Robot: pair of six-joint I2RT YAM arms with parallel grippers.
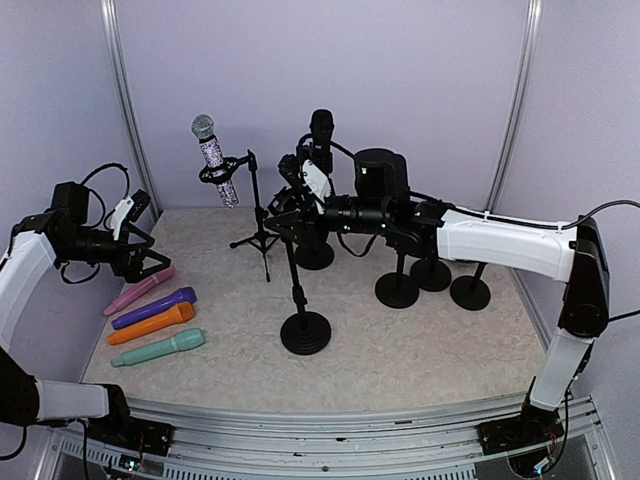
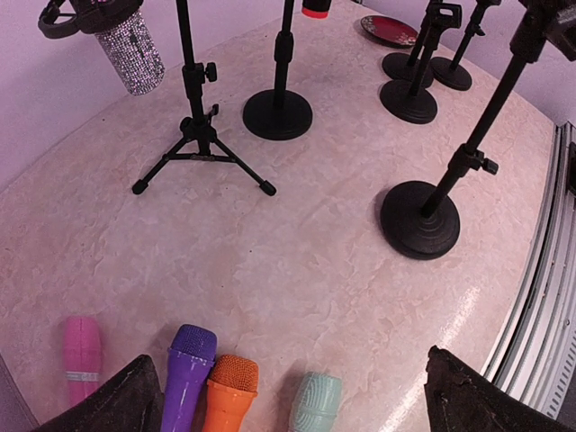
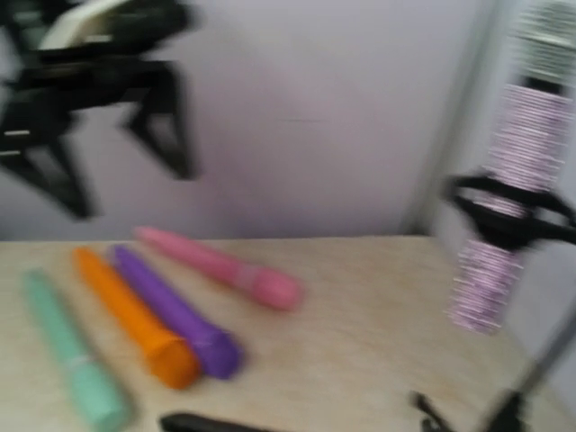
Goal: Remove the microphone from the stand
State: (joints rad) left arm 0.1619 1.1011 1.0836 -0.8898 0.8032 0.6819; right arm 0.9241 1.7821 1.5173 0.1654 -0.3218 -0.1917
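A glittery silver-pink microphone sits tilted in the clip of a tripod stand at the back left; it also shows as the microphone. Behind the middle, a black microphone stands upright over a round-base stand. My right gripper reaches left to the top of the front round-base stand. Its jaws are lost in dark clutter, and the right wrist view is blurred. My left gripper hangs open and empty over the table's left side.
Pink, purple, orange and teal microphones lie side by side at the left, under the left gripper. Three bare round-base stands stand at the right. A red dish lies at the back.
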